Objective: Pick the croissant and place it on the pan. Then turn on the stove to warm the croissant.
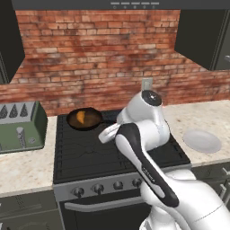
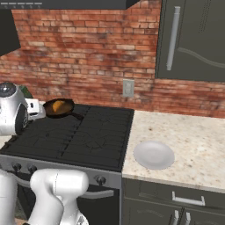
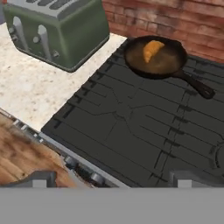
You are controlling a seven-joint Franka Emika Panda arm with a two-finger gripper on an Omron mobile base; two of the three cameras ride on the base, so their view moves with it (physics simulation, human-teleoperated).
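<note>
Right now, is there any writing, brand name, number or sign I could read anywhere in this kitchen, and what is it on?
No text can be read anywhere.
Robot arm: a small pale marking on its dark strip, too blurred to read.
Stove: its knobs show no legible marks.
Toaster: plain green, no label seen.
Range hood: a few small light marks, too small to read.

The white arm [image 1: 148,148] rises from the lower right of the left base view, elbow bent at centre. The pincer [image 3: 111,179] gapes wide, holding nothing.
</note>
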